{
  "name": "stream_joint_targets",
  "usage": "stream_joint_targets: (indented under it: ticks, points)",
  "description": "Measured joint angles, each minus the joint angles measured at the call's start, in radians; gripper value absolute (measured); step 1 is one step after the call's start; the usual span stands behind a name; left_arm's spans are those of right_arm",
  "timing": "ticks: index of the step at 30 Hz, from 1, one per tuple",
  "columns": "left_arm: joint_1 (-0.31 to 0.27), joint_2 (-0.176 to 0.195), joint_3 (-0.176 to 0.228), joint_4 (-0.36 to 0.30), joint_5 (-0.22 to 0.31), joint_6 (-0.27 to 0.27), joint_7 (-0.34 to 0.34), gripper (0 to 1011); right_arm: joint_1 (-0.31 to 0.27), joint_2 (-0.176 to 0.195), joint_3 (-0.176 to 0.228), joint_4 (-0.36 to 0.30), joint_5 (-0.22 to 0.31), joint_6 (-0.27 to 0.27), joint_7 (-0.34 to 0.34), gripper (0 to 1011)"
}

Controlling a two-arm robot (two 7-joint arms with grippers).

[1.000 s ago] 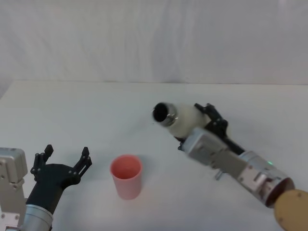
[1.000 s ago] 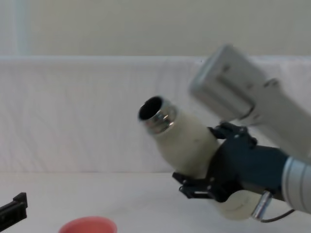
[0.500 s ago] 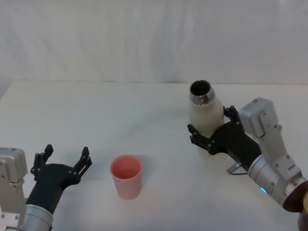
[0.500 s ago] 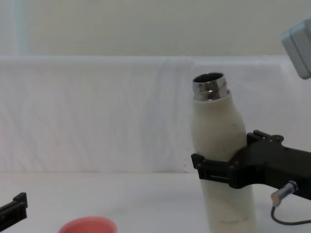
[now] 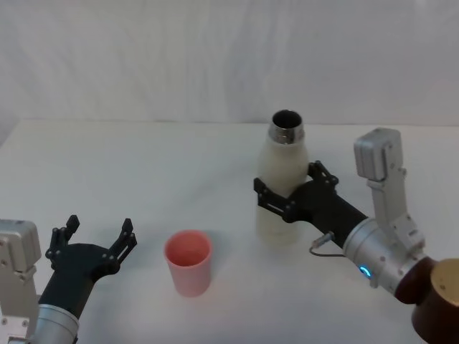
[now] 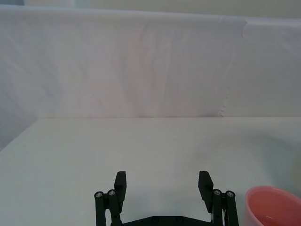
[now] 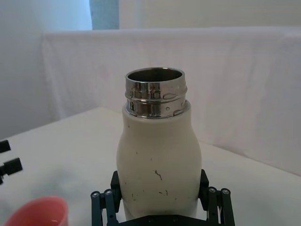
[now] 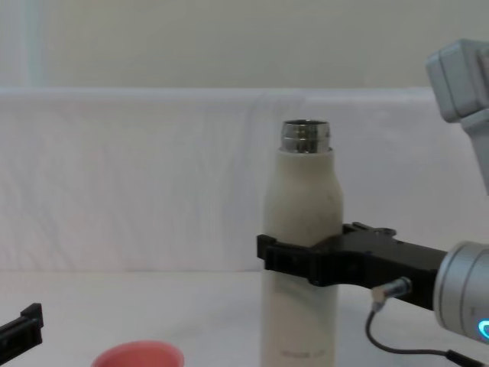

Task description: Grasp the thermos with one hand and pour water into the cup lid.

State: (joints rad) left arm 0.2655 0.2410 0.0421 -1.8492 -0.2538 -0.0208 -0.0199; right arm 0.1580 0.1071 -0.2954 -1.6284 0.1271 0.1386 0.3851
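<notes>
The right gripper [image 5: 285,201] was clamped around the middle of the thermos [image 5: 282,183], its black fingers [image 8: 294,258] pressed against either side of the cream body, well below the open steel neck. The bottle was held upright over the white desk [image 5: 143,165], toward its middle and nearer the right edge. The pink cup lid [image 5: 188,262] sat well apart from it, closer to the front edge and toward the left. The left gripper [image 5: 92,246] hovered beside the cup with its fingers spread wide, holding nothing. The thermos looked rigid and smooth-walled, likely heavy if full and apt to slip in a loose hold. A firm grasp across the straight body, as seen here, seemed the soundest place for tipping. The cup looked light and easily knocked.
</notes>
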Motion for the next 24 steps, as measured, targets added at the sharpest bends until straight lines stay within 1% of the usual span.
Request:
stream_joint_targets:
  ticks: [4, 10, 16, 24]
  points:
    - [0.0, 0.0, 0.0, 0.0, 0.0, 0.0, 0.0, 1001, 0.019, -0.006, -0.011, 0.024, 0.021, 0.006, 0.005, 960]
    - [0.0, 0.0, 0.0, 0.0, 0.0, 0.0, 0.0, 1001, 0.044, -0.011, -0.028, 0.056, 0.039, 0.01, 0.002, 960]
    - [0.0, 0.0, 0.0, 0.0, 0.0, 0.0, 0.0, 1001, 0.064, -0.01, -0.047, 0.085, 0.048, 0.016, -0.007, 960]
    - [0.0, 0.0, 0.0, 0.0, 0.0, 0.0, 0.0, 1001, 0.077, -0.002, -0.066, 0.104, 0.065, 0.024, -0.016, 960]
